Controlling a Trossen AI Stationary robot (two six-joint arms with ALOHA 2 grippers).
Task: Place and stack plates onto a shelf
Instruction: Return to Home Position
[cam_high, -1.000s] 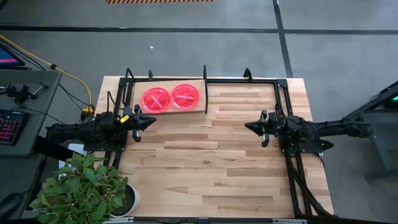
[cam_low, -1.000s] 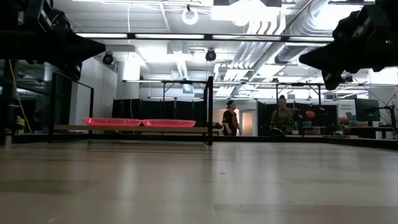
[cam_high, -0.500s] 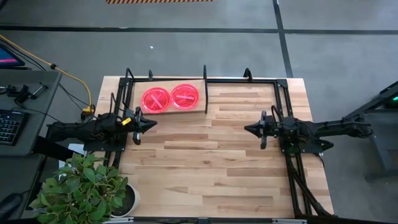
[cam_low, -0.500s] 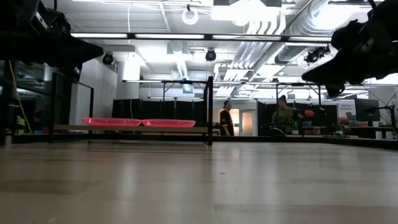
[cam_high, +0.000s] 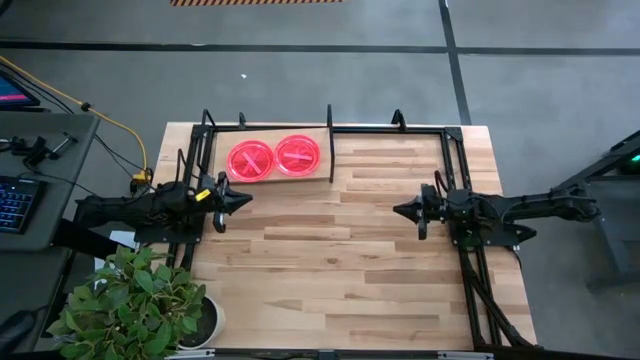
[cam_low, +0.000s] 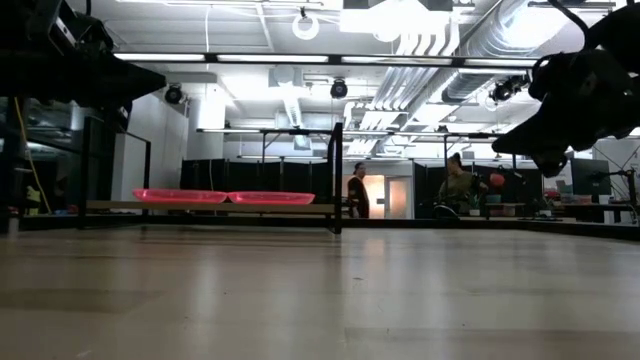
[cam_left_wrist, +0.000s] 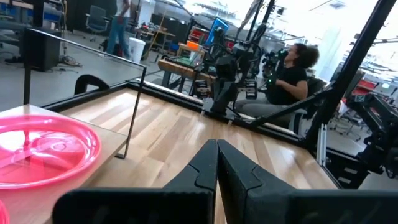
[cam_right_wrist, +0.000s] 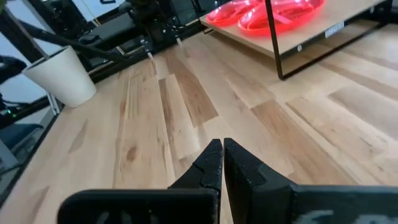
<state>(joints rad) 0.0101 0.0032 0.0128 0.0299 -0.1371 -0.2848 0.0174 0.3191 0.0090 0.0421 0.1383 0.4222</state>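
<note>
place: robotics lab | evidence: exposed ceiling ducts, concrete floor, equipment benches

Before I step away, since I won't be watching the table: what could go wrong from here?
The left claw, shut, hangs close to the shelf front, beside the plates; a swing that way might clip either. The plates sit in two groups nearly rim to rim, so a knock to one could shift the other. The right claw, shut, waits far off.
</note>
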